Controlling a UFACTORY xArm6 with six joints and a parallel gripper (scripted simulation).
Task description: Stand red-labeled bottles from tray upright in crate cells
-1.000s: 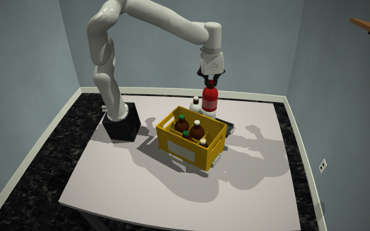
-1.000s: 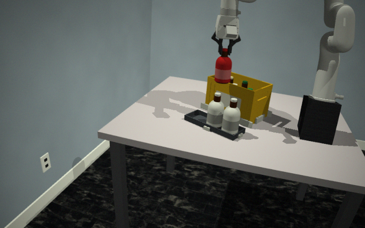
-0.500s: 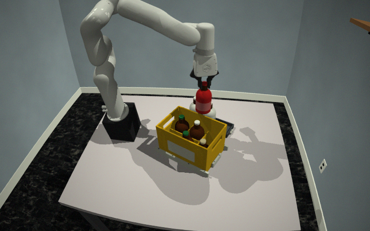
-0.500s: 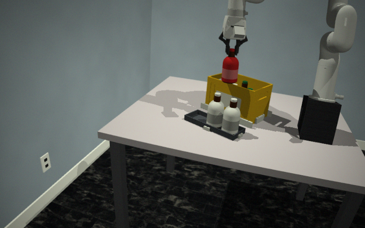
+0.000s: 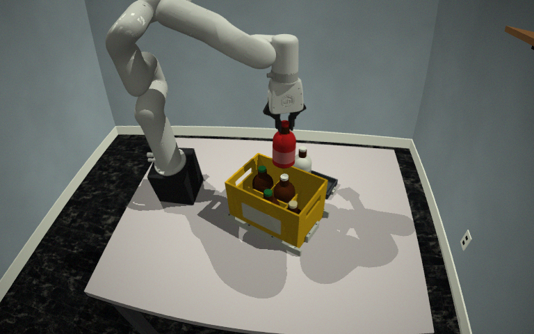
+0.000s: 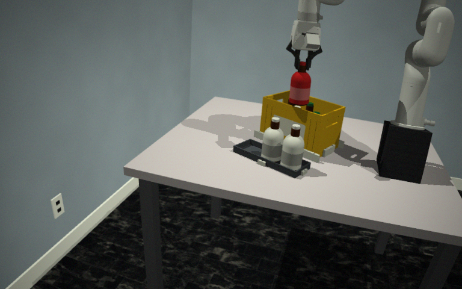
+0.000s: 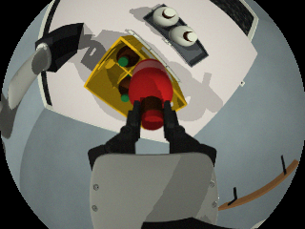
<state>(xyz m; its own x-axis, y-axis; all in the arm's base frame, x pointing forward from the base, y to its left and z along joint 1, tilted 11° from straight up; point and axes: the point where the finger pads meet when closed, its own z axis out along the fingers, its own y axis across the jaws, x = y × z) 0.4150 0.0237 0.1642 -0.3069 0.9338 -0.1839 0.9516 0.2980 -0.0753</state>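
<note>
My gripper (image 5: 284,125) (image 6: 302,64) (image 7: 152,108) is shut on the cap of a red-labeled bottle (image 5: 283,149) (image 6: 299,88) (image 7: 152,86). The bottle hangs upright over the far side of the yellow crate (image 5: 271,224) (image 6: 323,129) (image 7: 98,79), with its base near rim height. The crate holds several brown bottles, among them a green-capped bottle (image 5: 261,179) and a white-capped bottle (image 5: 284,186). Behind the crate lies the dark tray (image 5: 329,181) (image 6: 246,150) (image 7: 197,57). On it stand two white bottles (image 6: 272,139) (image 6: 293,146) upright.
The arm's black base block (image 5: 176,185) (image 6: 403,153) stands on the table left of the crate. The crate and the tray each rest between small pale corner brackets. The table edge lies close beyond the tray.
</note>
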